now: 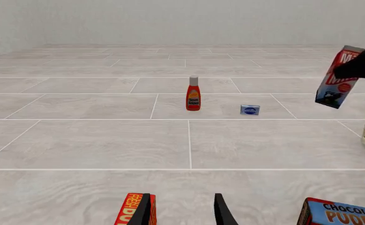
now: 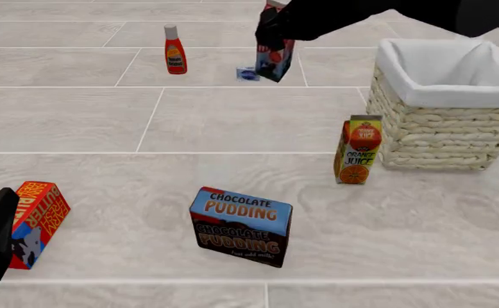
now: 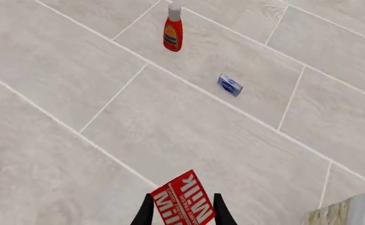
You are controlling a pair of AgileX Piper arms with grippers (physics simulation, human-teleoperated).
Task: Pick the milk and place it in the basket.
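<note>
Pudding (image 2: pixel 240 226) sits low centre in the front view while, top centre, the right gripper (image 2: pixel 272 40) pinches the milk (image 2: pixel 275 59) by its gable, tilted and clear of the floor, ready to carry right toward the basket (image 2: pixel 444 138); left gripper (image 1: pixel 182 213) idles, fingers spread.

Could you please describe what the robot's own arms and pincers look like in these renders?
Both arms are plain matte black, with no cables, labels or markings visible. The right arm reads as a smooth, dark, bulky silhouette tapering towards its pincer. Each pincer ends in two slim black fingers, narrowing to pointed tips, as seen on the left pincer. In the front view the left pincer is a blocky black shape at the frame edge.
</note>
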